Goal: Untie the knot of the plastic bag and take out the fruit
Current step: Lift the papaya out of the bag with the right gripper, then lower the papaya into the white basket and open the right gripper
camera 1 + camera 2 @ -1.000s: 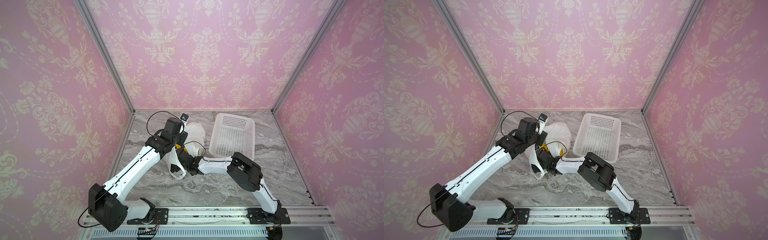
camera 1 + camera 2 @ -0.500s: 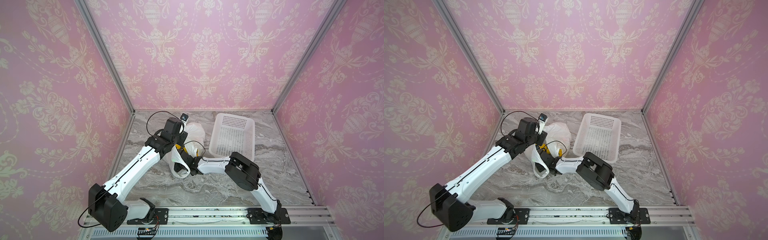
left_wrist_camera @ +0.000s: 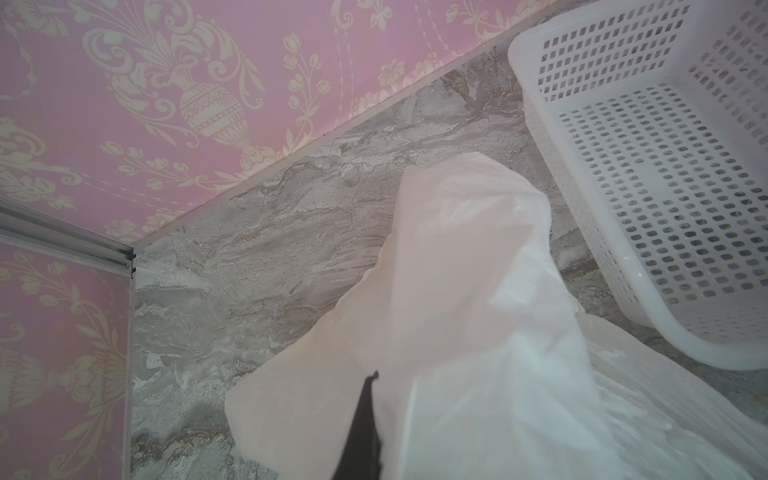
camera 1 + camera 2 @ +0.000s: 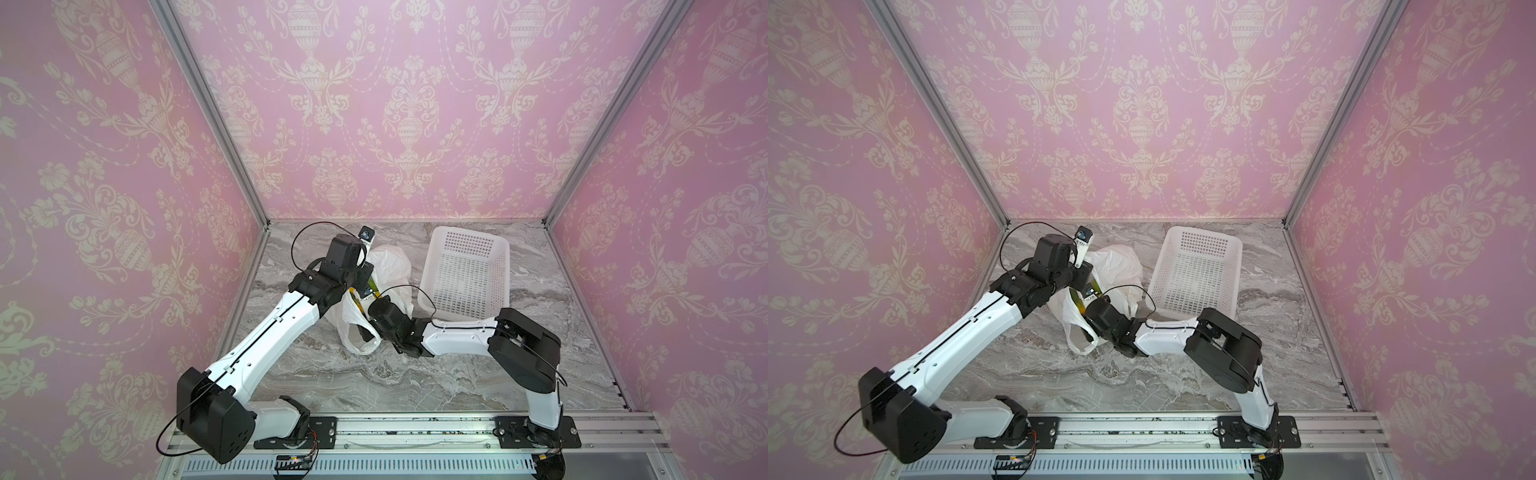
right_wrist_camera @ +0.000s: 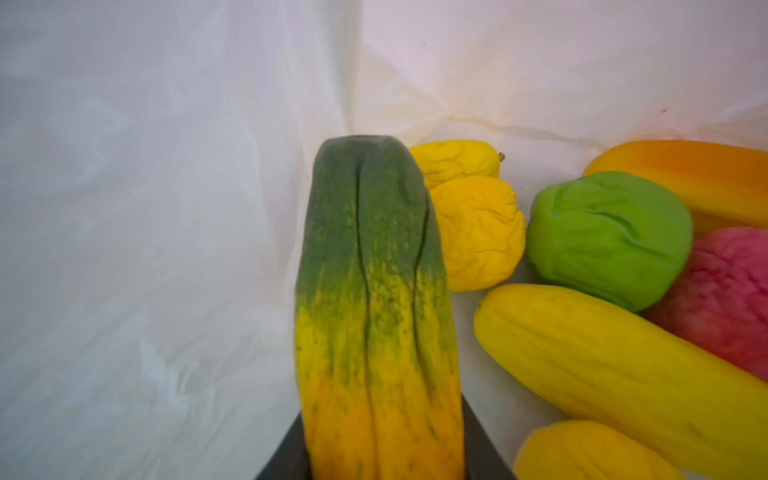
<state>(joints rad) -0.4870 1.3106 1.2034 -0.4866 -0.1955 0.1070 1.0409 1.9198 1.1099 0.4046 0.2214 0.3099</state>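
Lengthwise, the green-to-orange fruit [image 5: 374, 270] sits pinched in the right tool [image 5: 380, 457], green end pointing outward; the left tool [image 3: 361, 432] pinches the bag [image 3: 478, 291].

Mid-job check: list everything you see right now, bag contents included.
table: one, grey marble
basket: one, white perforated, back right, empty
plastic bag: one, translucent white, left of the basket
green-to-orange fruit: one, inside the bag
yellow fruit: four, inside the bag
green fruit: one, inside the bag
orange fruit: one, inside the bag
pink-red fruit: one, inside the bag
left gripper: black, shut on the plastic bag
right gripper: black, inside the bag, shut on the green-to-orange fruit
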